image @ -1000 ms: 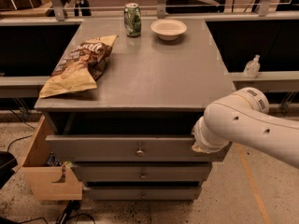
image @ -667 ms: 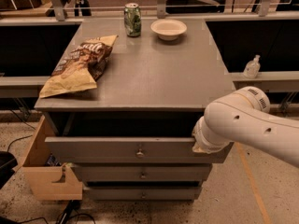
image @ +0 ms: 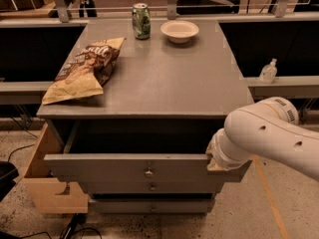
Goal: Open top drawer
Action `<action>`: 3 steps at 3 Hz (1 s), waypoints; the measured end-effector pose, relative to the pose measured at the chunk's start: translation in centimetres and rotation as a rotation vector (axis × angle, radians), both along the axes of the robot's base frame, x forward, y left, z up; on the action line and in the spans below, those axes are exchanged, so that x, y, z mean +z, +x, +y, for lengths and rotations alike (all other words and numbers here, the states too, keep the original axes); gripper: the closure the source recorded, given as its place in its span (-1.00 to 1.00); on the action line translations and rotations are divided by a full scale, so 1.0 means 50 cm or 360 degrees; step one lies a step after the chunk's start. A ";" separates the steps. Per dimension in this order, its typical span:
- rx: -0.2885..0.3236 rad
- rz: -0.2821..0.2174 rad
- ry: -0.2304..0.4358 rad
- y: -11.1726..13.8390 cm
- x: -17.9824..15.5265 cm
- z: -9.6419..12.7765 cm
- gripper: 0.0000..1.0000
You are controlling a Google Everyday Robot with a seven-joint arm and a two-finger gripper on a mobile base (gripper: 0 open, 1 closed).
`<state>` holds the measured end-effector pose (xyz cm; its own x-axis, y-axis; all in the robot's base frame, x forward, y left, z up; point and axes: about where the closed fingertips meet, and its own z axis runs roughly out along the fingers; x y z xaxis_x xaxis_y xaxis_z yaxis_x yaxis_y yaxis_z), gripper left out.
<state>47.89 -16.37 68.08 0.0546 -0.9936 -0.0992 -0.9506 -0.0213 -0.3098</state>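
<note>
The top drawer is the widest grey front under the grey cabinet top, with a small round metal knob at its centre. It stands pulled out, with a dark gap behind its front panel. My white arm comes in from the right. My gripper is at the drawer front's right end, by its top edge, mostly hidden by the wrist.
On the cabinet top lie a chip bag, a green can and a white bowl. Two shorter grey drawer fronts sit below. A light plywood box juts out at left. A small bottle stands on the right ledge.
The top drawer has come out slightly farther toward the camera, and the arm moved with it.
</note>
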 end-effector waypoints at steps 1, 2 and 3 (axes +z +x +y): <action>0.0000 0.0000 0.0000 0.000 0.000 0.000 1.00; 0.0026 0.0020 0.0025 -0.046 0.021 0.001 1.00; 0.0026 0.0020 0.0025 -0.046 0.020 0.001 1.00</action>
